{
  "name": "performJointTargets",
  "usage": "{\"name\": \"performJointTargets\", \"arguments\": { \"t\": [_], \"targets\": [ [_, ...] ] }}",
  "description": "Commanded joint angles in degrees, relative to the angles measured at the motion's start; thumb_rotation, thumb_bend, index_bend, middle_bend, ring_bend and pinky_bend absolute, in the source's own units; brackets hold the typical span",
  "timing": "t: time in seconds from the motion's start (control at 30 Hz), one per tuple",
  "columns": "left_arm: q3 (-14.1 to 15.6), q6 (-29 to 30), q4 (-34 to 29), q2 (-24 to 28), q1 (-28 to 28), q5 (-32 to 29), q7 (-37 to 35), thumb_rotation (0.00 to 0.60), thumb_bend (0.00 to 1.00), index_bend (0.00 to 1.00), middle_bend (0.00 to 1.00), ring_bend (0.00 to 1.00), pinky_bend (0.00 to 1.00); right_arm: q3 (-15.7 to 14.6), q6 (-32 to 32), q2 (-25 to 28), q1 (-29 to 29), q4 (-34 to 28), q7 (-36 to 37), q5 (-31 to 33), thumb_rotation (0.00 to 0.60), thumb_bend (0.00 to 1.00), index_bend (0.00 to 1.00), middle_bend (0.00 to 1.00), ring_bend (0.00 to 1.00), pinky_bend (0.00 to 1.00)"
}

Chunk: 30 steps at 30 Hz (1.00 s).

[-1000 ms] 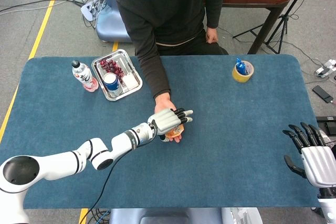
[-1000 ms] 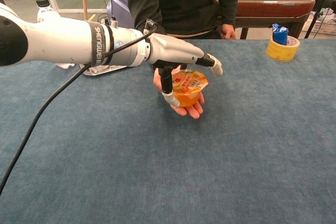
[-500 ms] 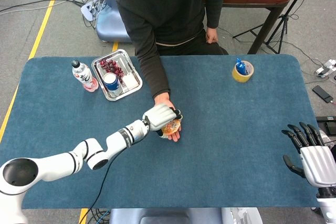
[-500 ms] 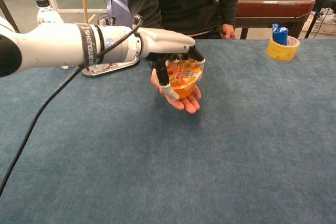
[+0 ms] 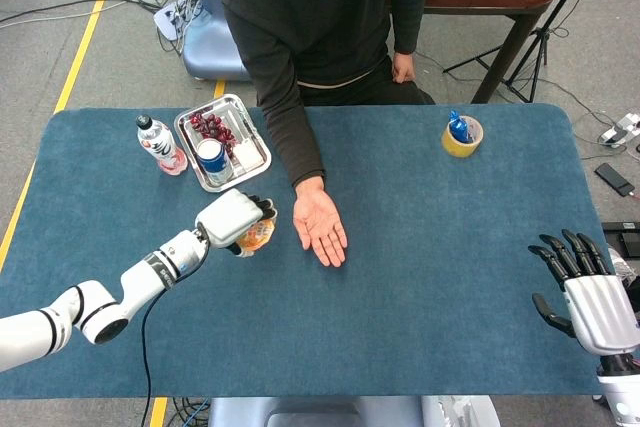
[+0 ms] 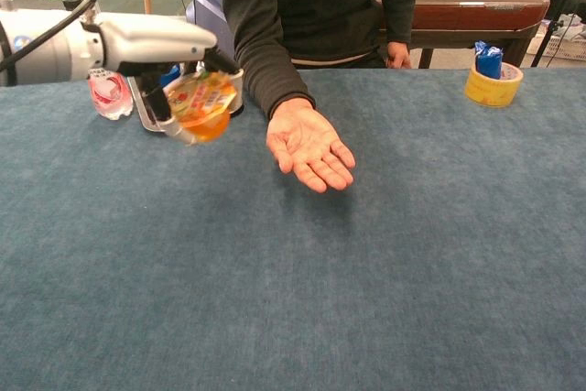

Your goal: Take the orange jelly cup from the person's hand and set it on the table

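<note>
My left hand (image 5: 232,218) grips the orange jelly cup (image 5: 256,237) from the side, its fingers curled around the rim; the cup (image 6: 201,107) with its printed foil lid hangs tilted above the blue table, left of the person's hand. The person's open palm (image 5: 320,225) lies empty, facing up near the table's middle (image 6: 309,147). My right hand (image 5: 590,297) hovers at the table's right front edge with fingers spread, holding nothing; the chest view does not show it.
A metal tray (image 5: 256,160) with a can, grapes and a packet sits at the back left, close behind the held cup. A water bottle (image 5: 158,143) stands left of it. A yellow tape roll (image 5: 462,135) with a blue item inside sits at the back right.
My left hand closed on the jelly cup, lifted it off the person's palm and carried it left toward the tray. The palm is now empty. My right hand barely moved.
</note>
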Motion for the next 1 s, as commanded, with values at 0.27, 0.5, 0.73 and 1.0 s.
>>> {"name": "performJointTargets", "arguments": {
  "t": [0.27, 0.5, 0.73, 1.0],
  "targets": [
    [2.26, -3.95, 2.66, -3.21, 2.00, -4.84, 5.44, 0.600, 0.17, 0.37, 0.30, 0.40, 0.62, -0.11, -0.12, -0.10, 0.01, -0.31, -0.48, 0.02, 0.600, 0.30, 0.20, 0.13, 0.00, 0.08],
    [1.83, -6.70, 5.41, -7.13, 2.01, -8.76, 7.54, 0.600, 0.17, 0.34, 0.29, 0.37, 0.60, -0.35, 0.47, -0.24, -0.52, 0.17, -0.02, 0.09, 0.600, 0.30, 0.20, 0.13, 0.00, 0.08],
    [0.15, -3.77, 1.44, -5.44, 4.19, -13.75, 9.25, 0.600, 0.17, 0.00, 0.00, 0.00, 0.23, -0.60, 1.34, -0.07, -1.13, 0.53, 0.58, -0.16, 0.600, 0.30, 0.20, 0.13, 0.00, 0.08],
    [-0.58, 9.52, -9.02, 2.16, 12.33, -15.37, 9.95, 0.600, 0.17, 0.00, 0.00, 0.00, 0.19, -0.50, 1.60, -0.25, -1.49, 1.89, 2.19, 0.55, 0.600, 0.30, 0.20, 0.13, 0.00, 0.08]
  ]
}}
